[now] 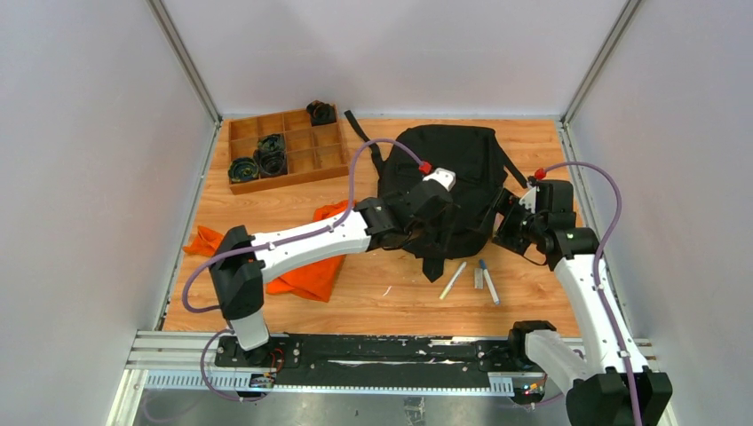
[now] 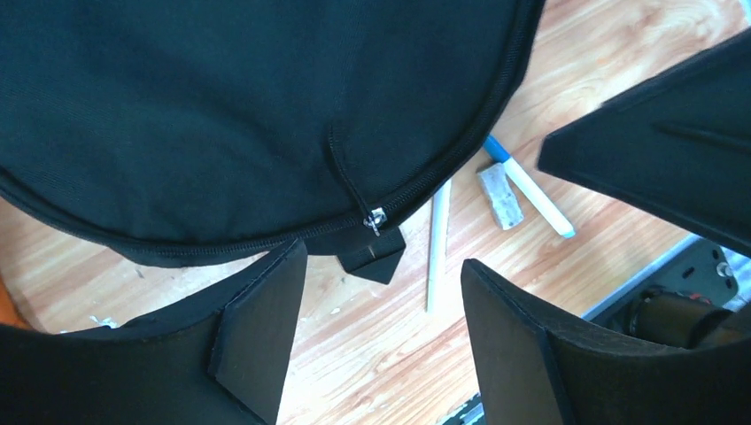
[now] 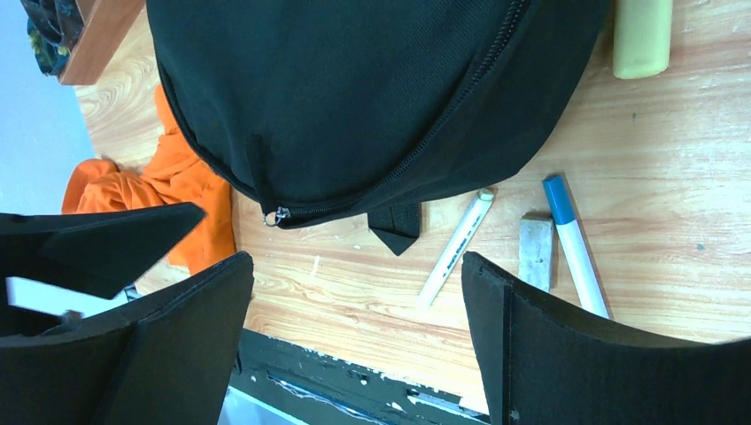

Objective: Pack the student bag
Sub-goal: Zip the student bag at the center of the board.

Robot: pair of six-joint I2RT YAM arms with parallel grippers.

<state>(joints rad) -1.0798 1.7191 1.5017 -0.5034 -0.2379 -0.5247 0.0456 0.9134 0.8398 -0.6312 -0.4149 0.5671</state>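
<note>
Currently looking down on a black backpack, flat on the wooden table toward the back and right of centre, rounded end facing the arms. Takes up most of both wrist views as well. Along that near curved edge, a zipper line with its metal pull at the low point of the curve. Just below the pull, a short black strap end poking out onto the wood.

At the bag's near left side, the left gripper: jaws spread well apart, nothing between them, tips just short of the zipper pull and strap end. At the bag's right edge, the right gripper: jaws wide apart too, holding nothing, above bare wood close to the bag's rim.

On the table just in front of the bag, three small things side by side:
- a white pen
- a small grey block
- a white pen with a blue cap

Left of the bag, partly under the left arm, a crumpled orange cloth. Further back on the left, a wooden tray split into compartments, with dark coiled things in a few of them. Beside the bag in the right wrist view, a pale green block.
</note>
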